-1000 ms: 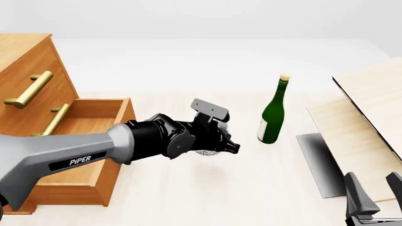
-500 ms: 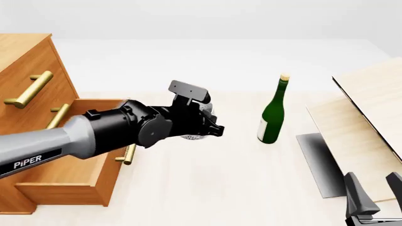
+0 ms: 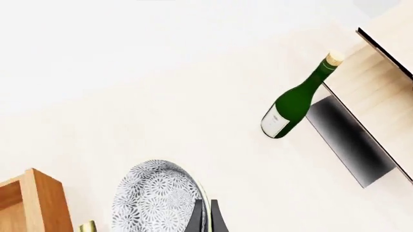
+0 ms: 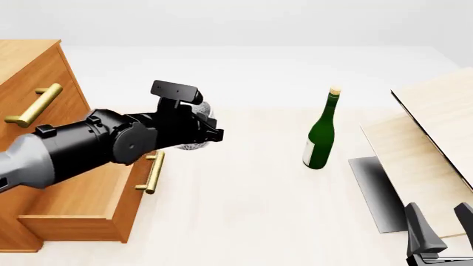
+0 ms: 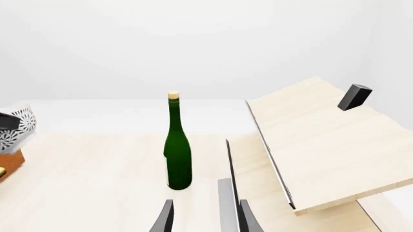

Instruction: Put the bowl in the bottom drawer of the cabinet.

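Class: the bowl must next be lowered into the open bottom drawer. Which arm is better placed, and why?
Left. Its gripper holds the bowl beside the open bottom drawer. The right gripper sits apart, beyond the bottle.
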